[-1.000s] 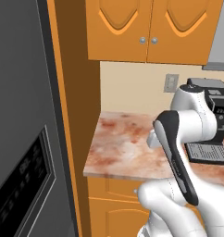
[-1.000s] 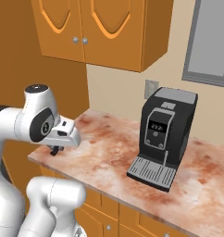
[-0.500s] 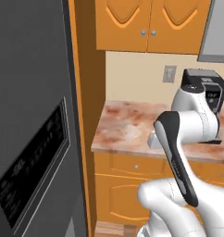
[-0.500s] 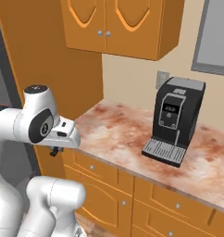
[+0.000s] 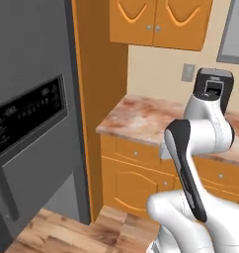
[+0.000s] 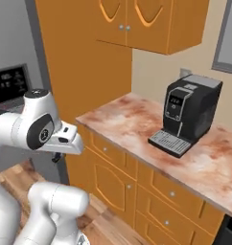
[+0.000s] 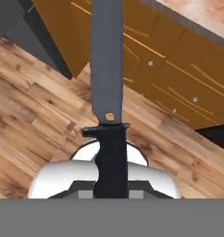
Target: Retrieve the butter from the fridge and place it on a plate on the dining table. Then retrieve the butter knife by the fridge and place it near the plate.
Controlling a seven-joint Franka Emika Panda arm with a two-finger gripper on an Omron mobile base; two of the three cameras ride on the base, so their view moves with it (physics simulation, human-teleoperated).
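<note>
The butter knife has a long grey blade and a dark handle, and it points away from the hand over the wooden floor. My gripper is shut on its handle. Seen from the right base, the gripper hangs under the white wrist, in front of the orange cabinets. The fridge stands at the left with its door closed, grey steel with a black dispenser panel. An edge of the fridge also shows in the right base view. The butter, the plate and the dining table are out of view.
A marbled counter over orange drawers carries a black coffee machine. Orange wall cabinets hang above. A tall orange panel stands between fridge and counter. Wooden floor lies below the hand.
Both base views have shifted: the base has backed away from the counter, so the counter looks farther off and the floor has come into view. The knife stays in the shut gripper.
</note>
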